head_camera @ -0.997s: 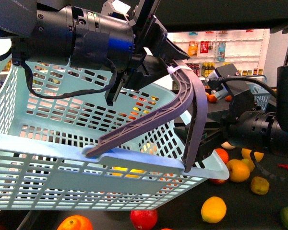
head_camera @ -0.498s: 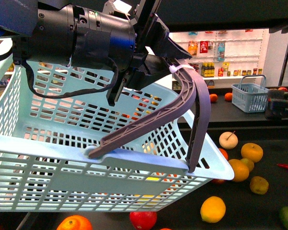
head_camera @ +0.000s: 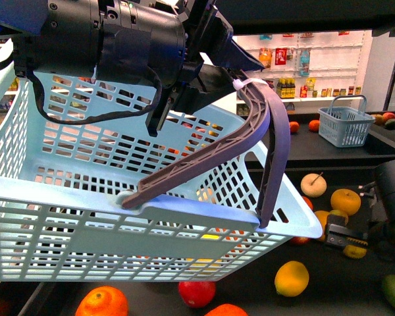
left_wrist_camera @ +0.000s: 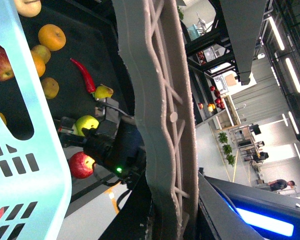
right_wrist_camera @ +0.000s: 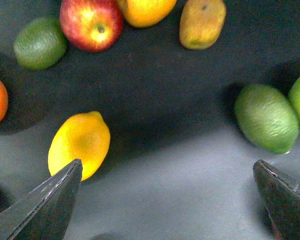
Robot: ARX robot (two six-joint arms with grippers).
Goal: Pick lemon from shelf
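The shelf (head_camera: 355, 276) carried loose fruit on its black tray. The basket (head_camera: 85, 217) hung over it from the left hand (head_camera: 214, 69), which was clamped on the grey handle (head_camera: 273, 151), and hid much of the tray from the front. The right hand (right_wrist_camera: 165, 200) hovered with fingers spread wide and empty, and the lemon (right_wrist_camera: 80, 144) lay off-centre just beside one fingertip (right_wrist_camera: 50, 200). Closing from there would likely roll it away, though the limes (right_wrist_camera: 266, 117) and apple (right_wrist_camera: 91, 22) lay clear of it.
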